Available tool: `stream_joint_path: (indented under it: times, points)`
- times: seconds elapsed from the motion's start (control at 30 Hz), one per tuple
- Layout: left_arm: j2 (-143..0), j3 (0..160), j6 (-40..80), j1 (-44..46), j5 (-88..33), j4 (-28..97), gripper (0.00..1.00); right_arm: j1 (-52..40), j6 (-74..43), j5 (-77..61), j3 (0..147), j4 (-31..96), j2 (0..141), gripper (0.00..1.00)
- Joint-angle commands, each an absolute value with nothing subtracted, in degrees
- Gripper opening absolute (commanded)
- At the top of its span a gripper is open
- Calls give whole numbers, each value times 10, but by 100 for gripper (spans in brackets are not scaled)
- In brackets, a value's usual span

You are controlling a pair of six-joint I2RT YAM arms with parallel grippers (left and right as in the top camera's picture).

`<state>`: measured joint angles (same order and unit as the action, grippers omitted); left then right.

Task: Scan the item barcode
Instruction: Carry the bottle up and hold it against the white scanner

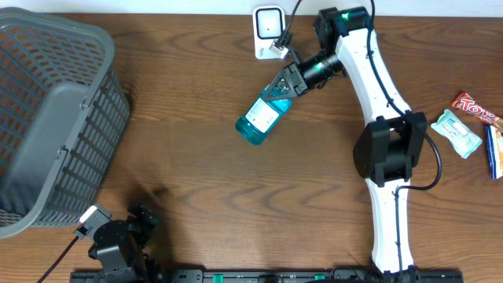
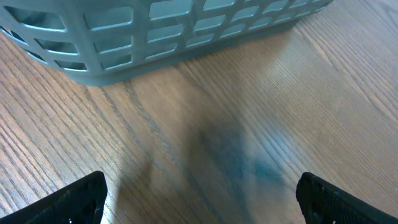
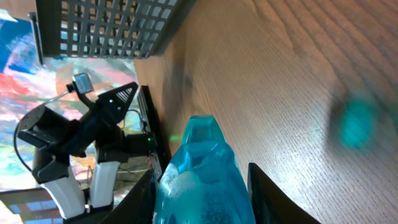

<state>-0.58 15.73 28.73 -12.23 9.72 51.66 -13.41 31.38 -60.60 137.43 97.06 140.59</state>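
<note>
— Blue bottle [image 3: 202, 168] is filling the bottom of your right wrist view, sitting between the two dark fingers [image 3: 268, 193] of your right gripper [image 1: 281, 88].
— Are the jaws gripping it?
— Yes, they are pinching its upper end from both sides. From overhead, you are holding it slanted, with its base pointing down and to the left over the wooden table [image 1: 196, 173], just below the white scanner [image 1: 269, 30]. I cannot tell whether the base is touching the wood.
— And the left side?
— Your left gripper [image 2: 200, 202] is hovering low near the grey basket [image 1: 55, 118], with its jaws spread wide over bare wood. Off to your right, a candy bar [image 1: 476, 108] and a teal packet [image 1: 458, 132] are lying well apart from the bottle.
</note>
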Motion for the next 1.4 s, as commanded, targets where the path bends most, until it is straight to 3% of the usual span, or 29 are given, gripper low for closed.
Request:
stream_joint_path:
  times: [0.0,0.5,0.73,0.9,1.07,1.37]
  points:
    - [-3,153,284,-124,98,535,98,-121,341,-674,1374,973,1384,6]
    - [-3,153,284,-124,98,535,98,-105,300,-510,1428,965,1354,2]
    - [-3,153,284,-124,98,535,98,-145,79,-142,1481,854,1334,1]
    - [-3,153,284,-124,98,535,98,-195,72,-5,1480,775,1337,1]
    - [-3,153,284,-124,98,535,98,-270,59,232,1478,654,1346,2]
    - [-3,153,284,-124,98,535,98,-334,130,410,1437,456,1368,7]
